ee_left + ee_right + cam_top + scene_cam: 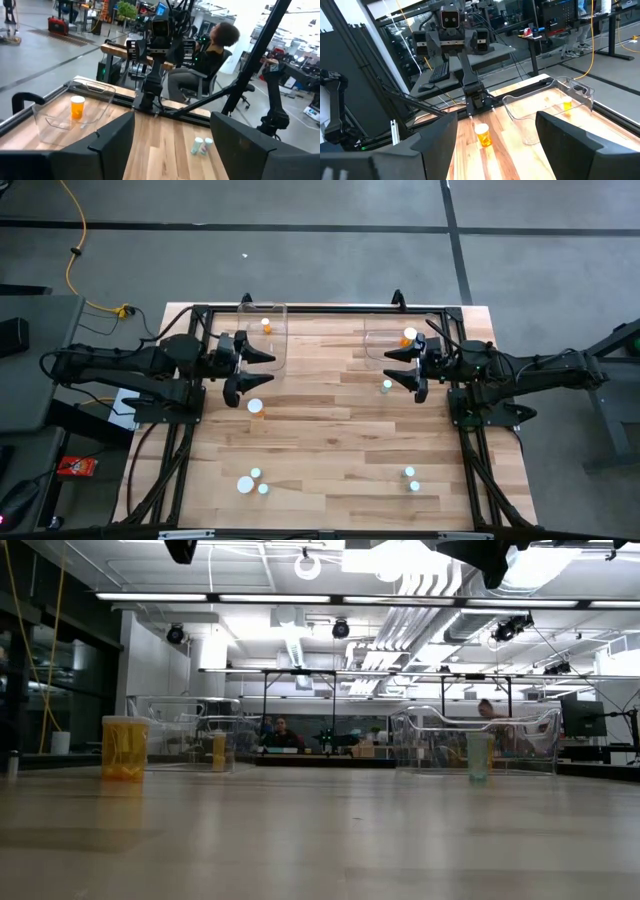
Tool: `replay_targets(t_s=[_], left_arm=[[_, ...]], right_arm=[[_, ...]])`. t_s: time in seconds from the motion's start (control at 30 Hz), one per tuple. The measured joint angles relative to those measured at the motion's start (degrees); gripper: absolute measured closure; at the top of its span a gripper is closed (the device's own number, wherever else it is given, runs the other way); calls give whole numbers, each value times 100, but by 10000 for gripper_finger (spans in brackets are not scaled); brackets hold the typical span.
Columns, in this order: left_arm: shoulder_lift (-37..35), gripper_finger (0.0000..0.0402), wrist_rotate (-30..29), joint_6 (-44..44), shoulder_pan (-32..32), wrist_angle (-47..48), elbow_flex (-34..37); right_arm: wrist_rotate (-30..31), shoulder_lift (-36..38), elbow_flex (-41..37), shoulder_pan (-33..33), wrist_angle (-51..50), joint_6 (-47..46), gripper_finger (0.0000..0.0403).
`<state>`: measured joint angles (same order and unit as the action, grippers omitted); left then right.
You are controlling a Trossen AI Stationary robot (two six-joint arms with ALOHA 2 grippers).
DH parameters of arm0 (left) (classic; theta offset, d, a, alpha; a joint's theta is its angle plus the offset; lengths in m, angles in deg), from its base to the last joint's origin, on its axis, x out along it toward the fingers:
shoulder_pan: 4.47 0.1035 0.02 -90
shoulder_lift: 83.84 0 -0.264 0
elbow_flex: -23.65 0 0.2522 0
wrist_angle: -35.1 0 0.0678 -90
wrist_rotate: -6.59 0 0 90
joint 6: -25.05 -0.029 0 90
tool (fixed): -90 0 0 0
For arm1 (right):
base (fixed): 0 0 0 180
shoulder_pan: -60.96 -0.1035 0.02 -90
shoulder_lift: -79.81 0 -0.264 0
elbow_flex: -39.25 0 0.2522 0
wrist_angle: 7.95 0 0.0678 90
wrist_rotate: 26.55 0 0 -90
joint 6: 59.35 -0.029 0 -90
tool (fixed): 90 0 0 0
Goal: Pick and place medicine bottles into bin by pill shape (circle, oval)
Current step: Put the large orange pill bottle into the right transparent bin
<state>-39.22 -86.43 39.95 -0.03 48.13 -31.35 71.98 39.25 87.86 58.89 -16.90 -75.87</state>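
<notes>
Your left claw [258, 371] and right claw [398, 367] both hover above the bench [330, 440], each with fingers spread wide and holding nothing, which reads as a pause between picks. Each sits just beside its own clear bin: the left bin [264, 332] already holds one amber bottle [266, 324], and the right bin [392, 338] holds another amber bottle [409, 337], so sorting appears only begun. A white-capped bottle [256, 406] stands close below the left claw; a pale bottle [387, 386] stands just beside the right claw's fingertips. The rest wait well apart from either claw, near the front edge: a left cluster [251, 481] and a right pair [412, 478].

The high view alone gives both claws' spacing from the bins and all loose bottles. The low view shows bottles upright on the bench, one amber [125, 748], yet almost nothing of the claws. The left wrist view adds a seated person [210, 60] beyond the bench; pill shapes cannot be read in any view.
</notes>
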Motion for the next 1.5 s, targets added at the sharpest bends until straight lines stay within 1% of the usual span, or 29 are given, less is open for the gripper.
replay_targets(t_s=[0.07,0.2,0.47,0.53,0.6,0.73,0.83,0.97,1.1,1.2,1.3,1.4,1.5], left_arm=[[9,149,1,-76,0,7,-2],[5,151,2,-110,0,8,-2],[4,151,-23,-114,0,7,-2],[4,151,-25,-109,0,7,-2],[4,151,-26,-105,0,7,-2],[4,151,-28,-90,0,7,-2],[4,151,-32,30,0,46,-2],[7,151,-39,73,-2,476,-2],[4,151,71,153,-22,953,-2],[4,151,109,184,-170,1382,-2],[4,151,103,346,-402,1993,-2],[71,151,84,612,-730,2859,-2],[251,151,-140,913,-1134,3798,-2]], right_arm=[[0,0,0,0,-2,-250,141],[1,-133,11,-9,-80,-1244,142],[16,-917,11,-181,-716,-1903,144],[18,-1076,41,-186,-823,-1948,144],[34,-1220,260,-186,-1262,-1908,144],[219,-1457,942,-186,-2333,-1444,144],[339,-1568,1392,-186,-2726,-1036,144],[541,-1604,1718,-186,-2930,-686,144],[652,-1602,1790,-186,-2945,-568,144],[653,-1602,1790,-186,-2995,-568,144],[652,-1602,1790,-186,-3039,-568,144],[652,-1602,1790,-186,-3069,-562,144],[701,-1602,1790,-186,-3075,-548,144]])
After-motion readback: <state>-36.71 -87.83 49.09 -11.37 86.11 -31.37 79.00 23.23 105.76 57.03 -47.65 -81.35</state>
